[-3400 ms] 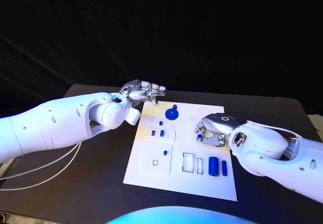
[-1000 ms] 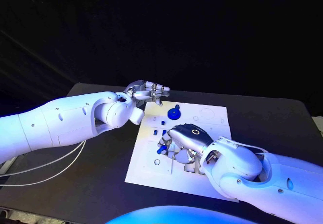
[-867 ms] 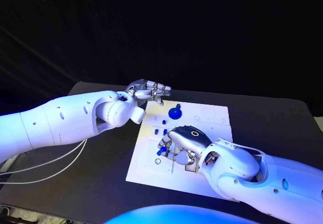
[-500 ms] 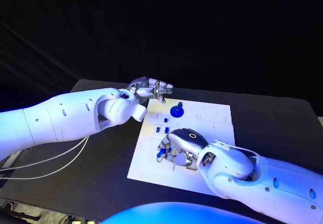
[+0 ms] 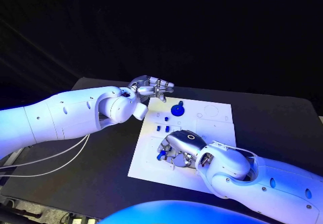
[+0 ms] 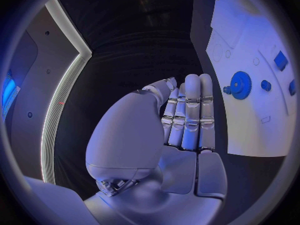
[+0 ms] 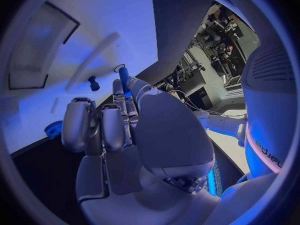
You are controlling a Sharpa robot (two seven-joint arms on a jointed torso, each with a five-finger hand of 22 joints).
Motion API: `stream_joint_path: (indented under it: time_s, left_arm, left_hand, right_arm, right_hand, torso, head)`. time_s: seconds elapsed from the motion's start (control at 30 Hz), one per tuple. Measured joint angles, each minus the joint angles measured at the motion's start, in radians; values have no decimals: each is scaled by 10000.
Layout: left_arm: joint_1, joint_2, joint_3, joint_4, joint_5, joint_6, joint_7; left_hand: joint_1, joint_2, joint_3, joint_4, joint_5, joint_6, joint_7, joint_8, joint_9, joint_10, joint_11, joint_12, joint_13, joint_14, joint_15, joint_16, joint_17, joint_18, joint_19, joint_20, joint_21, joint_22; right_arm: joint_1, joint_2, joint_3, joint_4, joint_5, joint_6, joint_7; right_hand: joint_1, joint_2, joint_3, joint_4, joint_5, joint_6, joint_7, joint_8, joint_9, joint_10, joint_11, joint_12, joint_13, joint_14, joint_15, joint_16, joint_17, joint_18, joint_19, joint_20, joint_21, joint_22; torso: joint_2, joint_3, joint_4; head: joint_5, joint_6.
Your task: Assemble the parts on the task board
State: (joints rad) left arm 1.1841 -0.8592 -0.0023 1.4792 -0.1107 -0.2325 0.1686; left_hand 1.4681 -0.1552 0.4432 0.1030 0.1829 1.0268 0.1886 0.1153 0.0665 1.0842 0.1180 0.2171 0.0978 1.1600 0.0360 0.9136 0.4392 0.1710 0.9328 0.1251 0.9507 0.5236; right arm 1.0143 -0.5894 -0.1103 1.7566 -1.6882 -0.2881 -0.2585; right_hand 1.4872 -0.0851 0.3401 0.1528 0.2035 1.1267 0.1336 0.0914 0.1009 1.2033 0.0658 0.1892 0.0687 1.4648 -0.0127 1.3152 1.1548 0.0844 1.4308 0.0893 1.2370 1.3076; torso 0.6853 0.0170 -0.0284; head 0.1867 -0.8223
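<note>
Blue part (image 5: 161, 157) pinched in right hand (image 5: 178, 148) fingers (image 7: 122, 101) over task board (image 5: 214, 128).

Ref. landmark: task board (image 5: 219, 122).

- Board far-right corner: bare plate, free approach from above.
- Board centre/near half: blocked by right hand (image 5: 176, 148) w/ forearm lying across near-right corner.
- Board far-left corner: blocked by left hand (image 5: 151, 88), fingers curled, raised over the edge.
- Blue gear (image 5: 178, 110) stands proud of board just beside left hand; narrow gap between them.
- Small blue pegs (image 5: 163, 128) between gear and right hand: tight passage.
</note>
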Motion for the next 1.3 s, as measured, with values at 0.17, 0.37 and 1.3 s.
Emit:
stream_joint_path:
  time_s: [0.17,0.37,1.3]
  left_arm:
    - [0,-2,0,2,0,3,-2]
    - [0,-6,0,7,0,4,-6]
    - [0,1,0,-2,0,8,-33]
  left_hand:
    - [0,0,0,0,0,0,0,0,0,0,0,0,0,0,0,0,1,-1,0,0,0,-9]
    - [0,0,0,0,0,0,0,0,0,0,0,0,0,0,0,0,1,0,0,0,0,-9]
    - [0,0,0,0,0,0,0,0,0,-38,38,40,7,0,0,0,-11,0,0,0,0,-16]
  right_arm:
    - [-17,11,-7,-56,-40,90,-15]
    - [-19,47,-7,-129,-126,199,-60]
    - [-124,358,-111,-302,-432,288,-218]
  right_hand:
    - [0,0,9,-10,2,-27,-3,46,2,1,1,0,0,0,0,0,-1,1,0,0,-19,-1]
    - [0,0,39,-8,55,2,-36,48,1,2,5,-39,-3,0,0,0,-32,0,0,0,-92,-2]
    - [-781,-562,-201,172,-117,-806,-11,-273,-184,34,31,-211,39,0,0,0,-55,1,0,0,-62,5]
  torso:
    - [0,0,3]
    - [-1,-1,5]
    - [-5,-2,-1]
  head:
    - [15,-14]
    - [26,-26]
    - [6,8]
